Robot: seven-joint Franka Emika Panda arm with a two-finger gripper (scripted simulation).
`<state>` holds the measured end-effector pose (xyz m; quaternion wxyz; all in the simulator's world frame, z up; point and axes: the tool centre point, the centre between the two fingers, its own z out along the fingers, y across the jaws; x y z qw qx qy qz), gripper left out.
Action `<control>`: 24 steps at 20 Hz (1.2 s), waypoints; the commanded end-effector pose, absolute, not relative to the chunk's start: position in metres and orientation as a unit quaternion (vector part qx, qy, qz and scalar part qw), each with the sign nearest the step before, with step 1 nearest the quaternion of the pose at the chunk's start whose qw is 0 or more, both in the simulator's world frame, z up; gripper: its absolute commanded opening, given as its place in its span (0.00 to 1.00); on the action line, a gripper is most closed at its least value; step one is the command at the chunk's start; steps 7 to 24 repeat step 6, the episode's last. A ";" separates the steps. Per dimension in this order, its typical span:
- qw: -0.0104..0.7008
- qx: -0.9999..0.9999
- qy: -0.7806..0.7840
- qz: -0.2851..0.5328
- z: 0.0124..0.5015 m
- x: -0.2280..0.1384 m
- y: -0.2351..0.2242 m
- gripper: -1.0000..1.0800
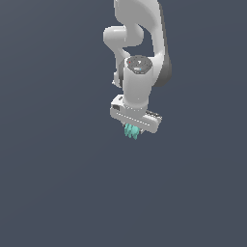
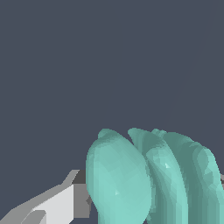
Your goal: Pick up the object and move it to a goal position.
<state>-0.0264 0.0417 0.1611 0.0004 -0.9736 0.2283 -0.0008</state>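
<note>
We find ourselves in a bare simulated scene, not a real room: flat slate-grey fills both views with no walls or furniture. The white arm (image 1: 137,72), reaching down from twelve o'clock, and the faceted teal object (image 1: 131,130) look computer-rendered.

Only a plain, flat slate-grey backdrop (image 1: 53,183) on every side of the claw, even in tone, unmarked, no edge or seam showing. Same dull grey surface (image 2: 65,65) filling the wrist view beyond the claw.
</note>
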 end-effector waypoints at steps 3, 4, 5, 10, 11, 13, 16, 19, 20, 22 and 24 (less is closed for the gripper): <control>0.000 -0.974 0.228 0.000 0.177 -0.025 0.039 0.00; 0.000 -0.974 0.228 0.000 0.178 -0.025 0.038 0.00; 0.000 -0.974 0.228 0.000 0.179 -0.025 0.038 0.00; 0.000 -0.974 0.228 0.000 0.179 -0.025 0.038 0.00; 0.000 -0.974 0.228 0.000 0.179 -0.025 0.038 0.00; 0.000 -0.974 0.228 0.000 0.179 -0.025 0.038 0.00; 0.000 -0.974 0.228 0.000 0.179 -0.025 0.038 0.00; 0.000 -0.974 0.228 0.000 0.179 -0.025 0.038 0.00; 0.000 -0.974 0.228 0.000 0.179 -0.025 0.038 0.00; 0.000 -0.974 0.228 0.000 0.179 -0.025 0.038 0.00; 0.000 -0.974 0.228 0.000 0.179 -0.025 0.038 0.00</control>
